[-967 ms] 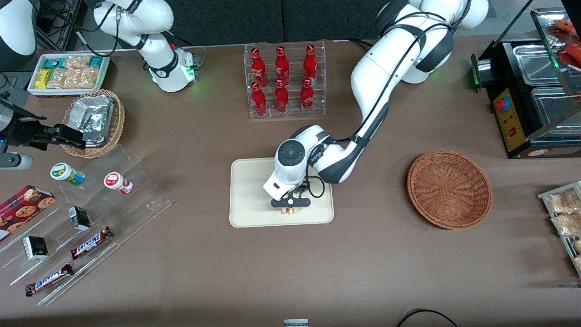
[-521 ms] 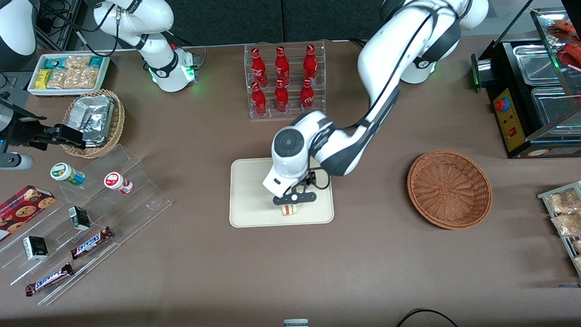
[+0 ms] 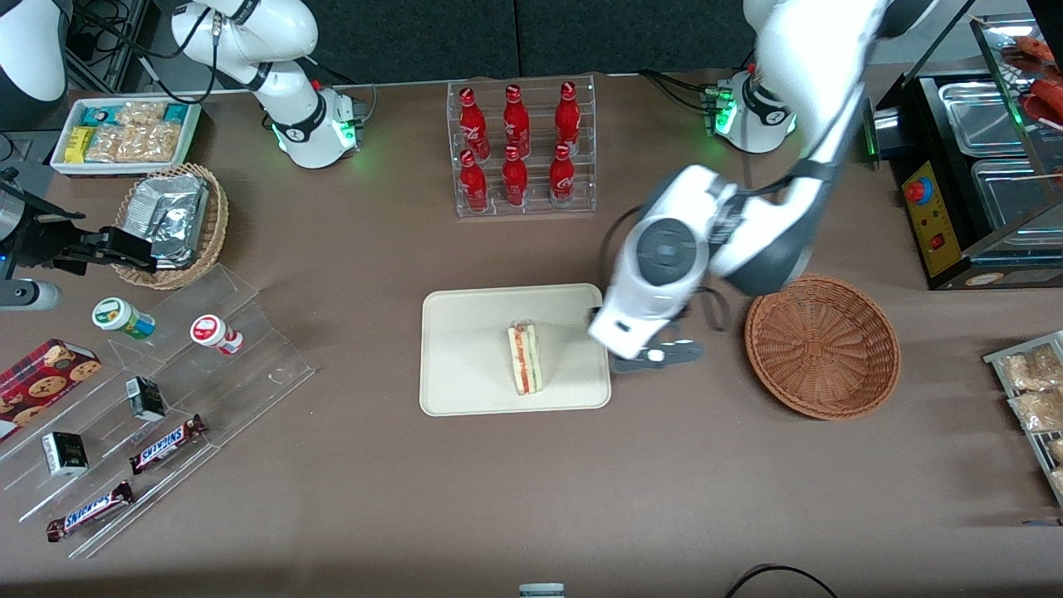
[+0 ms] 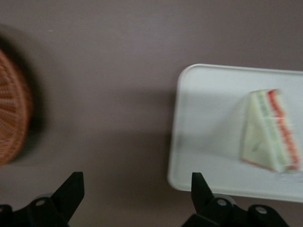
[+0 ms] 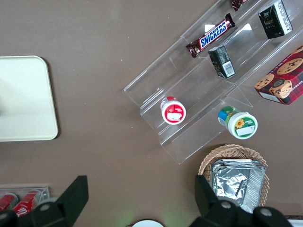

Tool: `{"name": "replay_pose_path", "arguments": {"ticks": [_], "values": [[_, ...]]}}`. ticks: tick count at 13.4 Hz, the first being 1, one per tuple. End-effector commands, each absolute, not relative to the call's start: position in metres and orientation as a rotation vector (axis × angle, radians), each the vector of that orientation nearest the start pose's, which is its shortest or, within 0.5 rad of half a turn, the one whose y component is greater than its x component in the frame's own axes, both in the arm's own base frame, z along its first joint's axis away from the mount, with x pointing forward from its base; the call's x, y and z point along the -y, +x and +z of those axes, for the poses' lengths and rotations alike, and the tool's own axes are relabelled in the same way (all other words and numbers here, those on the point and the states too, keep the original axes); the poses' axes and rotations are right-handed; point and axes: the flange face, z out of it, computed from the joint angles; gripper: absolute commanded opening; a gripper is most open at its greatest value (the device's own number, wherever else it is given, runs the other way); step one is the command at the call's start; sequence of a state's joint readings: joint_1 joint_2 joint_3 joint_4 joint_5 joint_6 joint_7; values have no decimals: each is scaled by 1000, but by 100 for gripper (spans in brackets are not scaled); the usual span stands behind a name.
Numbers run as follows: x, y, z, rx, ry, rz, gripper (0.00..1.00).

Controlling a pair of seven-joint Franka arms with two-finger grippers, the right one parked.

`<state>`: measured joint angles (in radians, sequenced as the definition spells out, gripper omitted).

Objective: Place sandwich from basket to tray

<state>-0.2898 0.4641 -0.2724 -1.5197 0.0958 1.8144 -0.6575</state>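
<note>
Sandwich (image 3: 526, 359) lies on the cream tray (image 3: 465, 382), wicker basket (image 3: 822, 345) sits empty — job looks done! Gripper (image 3: 656, 357) hangs between tray and basket, fingers spread apart, holding nothing.

— What sort of place is this?

— A lab rigged up as a snack shop. White robot arms are bolted to a brown table (image 3: 349, 515).

— And the shop part?

— Goods on display: red soda bottles (image 3: 516, 145) in a clear rack, chocolate bars (image 3: 166, 444) and small cartons on clear stepped shelves (image 3: 249, 365), a box of cookies (image 3: 41, 384), a white box of snack packets (image 3: 124, 133), foil packets in a wicker basket (image 3: 170, 220). A food warmer (image 3: 980, 166) with steel pans stands toward the working arm's end.
</note>
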Motion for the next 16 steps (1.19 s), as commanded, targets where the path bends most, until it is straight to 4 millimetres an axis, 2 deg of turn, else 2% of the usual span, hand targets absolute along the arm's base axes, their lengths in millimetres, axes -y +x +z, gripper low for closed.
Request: {"name": "replay_pose_path", "arguments": {"ticks": [1, 5, 7, 8, 10, 12, 14, 16], "values": [[259, 559, 394, -35, -3063, 246, 100], [152, 551, 401, -90, -3076, 164, 100], [96, 542, 424, -124, -3085, 143, 100], [80, 535, 444, -107, -3097, 115, 100], [53, 525, 476, -30, -3091, 102, 100], [33, 515, 507, -50, -3115, 94, 100], [18, 512, 530, -57, -3137, 109, 100], [18, 508, 554, -59, -3134, 100, 100]]}}
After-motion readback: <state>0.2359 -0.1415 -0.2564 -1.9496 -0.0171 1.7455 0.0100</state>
